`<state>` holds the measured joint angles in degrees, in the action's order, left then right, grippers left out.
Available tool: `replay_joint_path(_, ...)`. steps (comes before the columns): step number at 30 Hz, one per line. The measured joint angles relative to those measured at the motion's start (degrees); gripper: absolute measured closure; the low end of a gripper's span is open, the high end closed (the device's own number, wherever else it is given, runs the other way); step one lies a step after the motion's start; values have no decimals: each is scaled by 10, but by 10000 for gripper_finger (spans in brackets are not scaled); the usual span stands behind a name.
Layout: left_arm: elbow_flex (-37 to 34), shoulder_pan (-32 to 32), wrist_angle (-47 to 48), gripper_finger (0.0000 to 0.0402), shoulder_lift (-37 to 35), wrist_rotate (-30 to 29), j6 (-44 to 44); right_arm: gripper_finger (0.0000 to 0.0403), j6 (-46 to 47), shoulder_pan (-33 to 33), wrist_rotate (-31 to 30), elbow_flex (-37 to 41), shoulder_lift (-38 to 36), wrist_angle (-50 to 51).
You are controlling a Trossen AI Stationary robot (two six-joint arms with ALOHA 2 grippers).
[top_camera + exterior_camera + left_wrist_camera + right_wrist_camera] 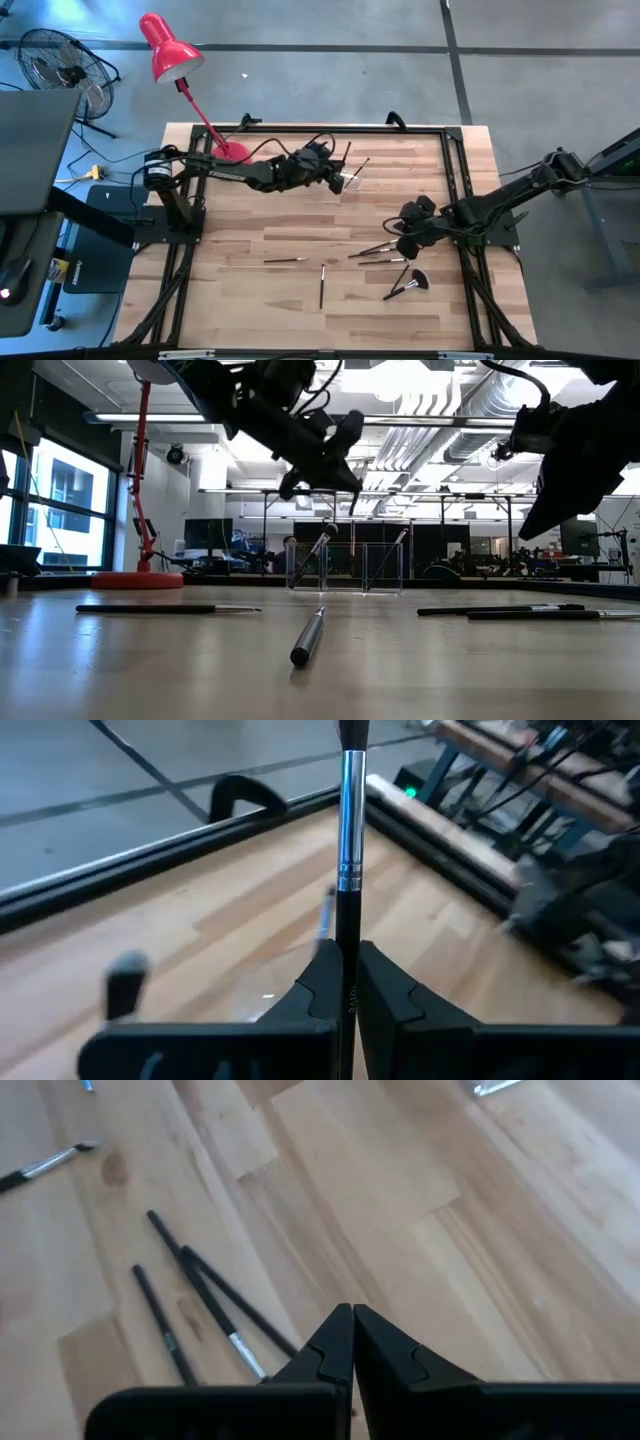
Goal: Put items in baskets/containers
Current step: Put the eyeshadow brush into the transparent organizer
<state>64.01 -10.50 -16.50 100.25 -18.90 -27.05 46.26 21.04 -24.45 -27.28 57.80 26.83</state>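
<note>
Left gripper (350, 982) jaws clamped a thin dark-handled, silver-ferruled makeup brush (350, 850) above the small clear plastic holder (345, 568) on the table, needing vertical descent; right gripper (352, 1342) jaws were shut, empty.

Lighting: even, bright overhead daylight-type illumination in the high view; table (300, 300) evenly lit, shadows soft and short. Low view: strongly backlit by ceiling strip lights (440, 422) and window (60, 500); both arms read as silhouettes; nearest brush (308, 637) soft-focused. Left wrist view: held brush (350, 870) sharp with glare on its silvery ferrule, background blurred. Right wrist view: mild overall softness, wood grain smeared.
</note>
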Motion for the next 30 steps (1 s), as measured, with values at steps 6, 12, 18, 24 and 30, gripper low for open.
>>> replay_joint_path(6,1,-33,-7,397,2,19,44,401,1,-2,-44,0,0,1)
replay_joint_path(12,1,-58,-10,397,2,59,83,399,-2,-35,-53,0,0,1)
replay_joint_path(18,2,-60,-7,397,32,76,105,399,-3,-70,-55,0,0,1)
replay_joint_path(24,2,-60,-37,396,65,106,88,397,-3,-87,-52,0,0,-1)
replay_joint_path(30,2,-60,-49,396,66,105,121,400,-1,-91,-42,0,0,-7)
